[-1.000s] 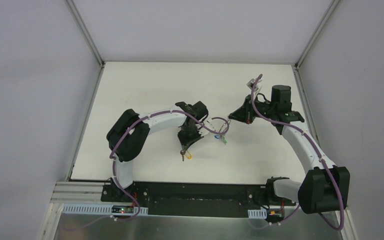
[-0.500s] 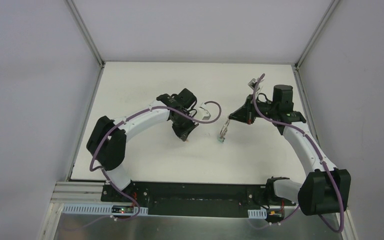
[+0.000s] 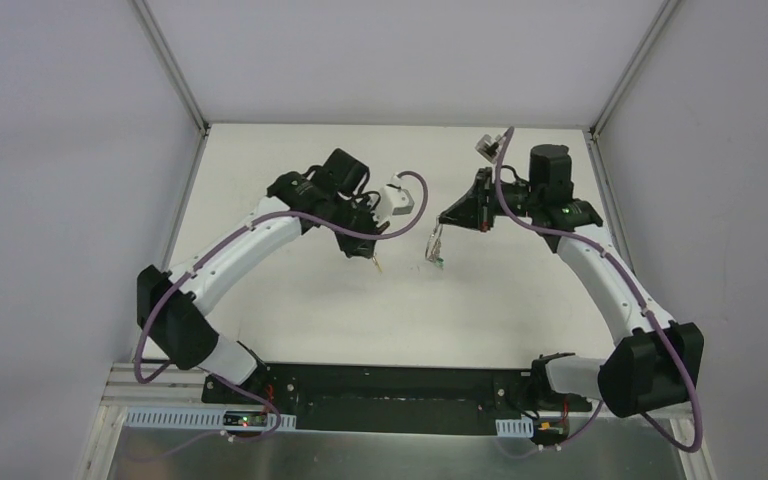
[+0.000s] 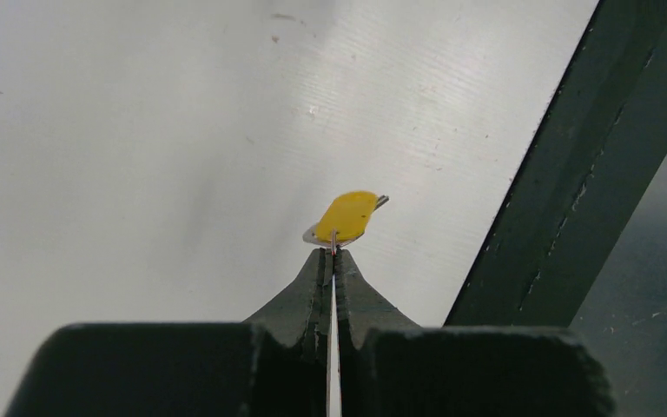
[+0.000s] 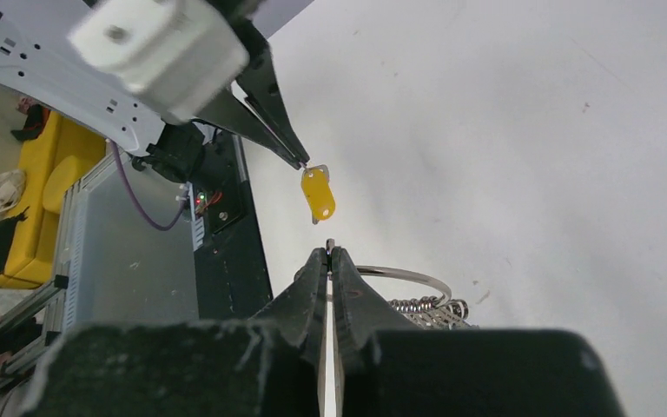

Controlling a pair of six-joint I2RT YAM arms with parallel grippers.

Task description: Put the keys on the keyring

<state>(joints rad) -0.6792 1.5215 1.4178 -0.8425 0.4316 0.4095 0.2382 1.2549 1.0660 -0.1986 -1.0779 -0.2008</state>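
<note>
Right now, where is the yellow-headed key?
The yellow-headed key is pinched in the left tool above the table; in the top view it hangs mid-table, just left of the keyring held by the right tool.

Midair: yellow key (image 4: 345,215) near silver keyring (image 5: 404,276)

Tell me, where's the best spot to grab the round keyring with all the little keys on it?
Probably pinch the keyring on its bare thin wire, away from the bunched silver keys, coming in edge-on from the side. The right fingers grip it that way, so the keys dangle clear and bare ring faces the yellow key.
</note>
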